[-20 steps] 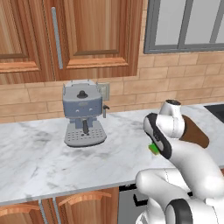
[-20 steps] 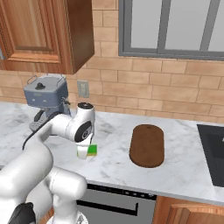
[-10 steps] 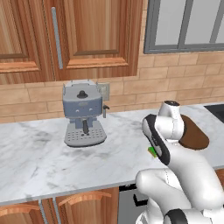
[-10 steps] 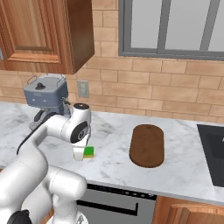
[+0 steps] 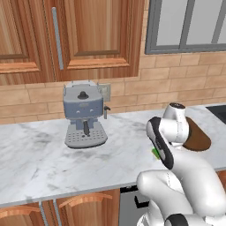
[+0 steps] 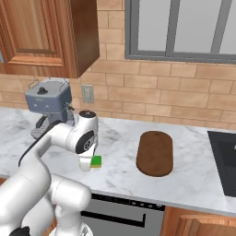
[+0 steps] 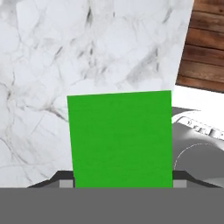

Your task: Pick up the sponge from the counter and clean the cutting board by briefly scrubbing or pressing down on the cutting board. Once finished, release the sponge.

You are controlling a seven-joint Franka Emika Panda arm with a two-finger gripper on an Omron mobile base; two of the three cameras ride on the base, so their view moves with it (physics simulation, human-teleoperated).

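Observation:
The green sponge point(image 7: 120, 140) sits between my gripper's point(image 7: 121, 183) two dark fingertips, which press its left and right sides. In the right base view the gripper point(image 6: 92, 164) points down near the front edge of the white marble counter point(image 6: 120, 177), shut on the sponge point(image 6: 96, 161), low over the slab. The dark brown oval cutting board point(image 6: 155, 153) lies to the right of the sponge, apart from it. From the left base view a sliver of the sponge point(image 5: 156, 153) peeks out beside my arm, and the cutting board point(image 5: 196, 137) is partly hidden behind it.
A blue-grey coffee machine point(image 5: 84, 117) stands at the back left of the counter point(image 5: 39, 163), also seen behind my arm point(image 6: 48, 103). A dark cooktop point(image 6: 223, 161) lies right of the board. Wooden cabinet fronts point(image 7: 205, 48) drop below the counter edge.
Almost nothing differs: the hand has shifted only slightly over the counter and the sponge stays between the fingers.

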